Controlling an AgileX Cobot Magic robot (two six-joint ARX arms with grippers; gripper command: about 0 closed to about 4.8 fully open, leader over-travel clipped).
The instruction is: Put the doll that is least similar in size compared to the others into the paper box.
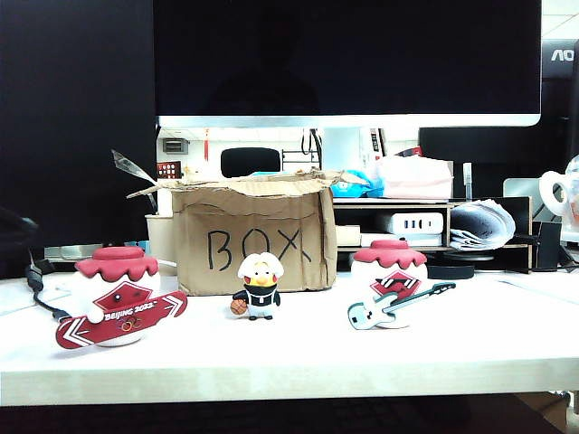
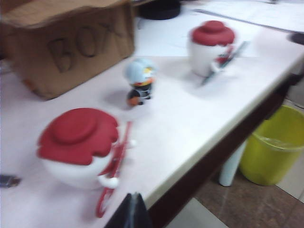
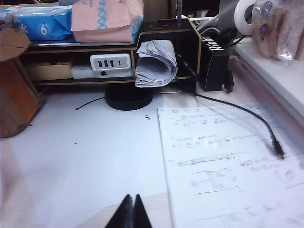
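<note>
The small doll (image 1: 260, 285) with white hair, a yellow face and an orange ball stands on the white table just in front of the paper box (image 1: 253, 235) marked "BOX". Of the others, the snowboard doll (image 1: 118, 303) is at the left and the guitar doll (image 1: 389, 294) at the right. In the left wrist view my left gripper (image 2: 134, 195) is shut and empty at the table's front edge, close to the snowboard doll (image 2: 80, 147), with the small doll (image 2: 140, 80) and box (image 2: 71, 42) beyond. My right gripper (image 3: 132, 197) is shut and empty over the table.
A written sheet of paper (image 3: 228, 161) and a black cable (image 3: 247, 118) lie near the right gripper. Behind stand a shelf with a power strip (image 3: 110, 61), rolled papers (image 3: 154, 61) and a monitor (image 1: 348, 59). A yellow bin (image 2: 273, 147) sits on the floor beside the table.
</note>
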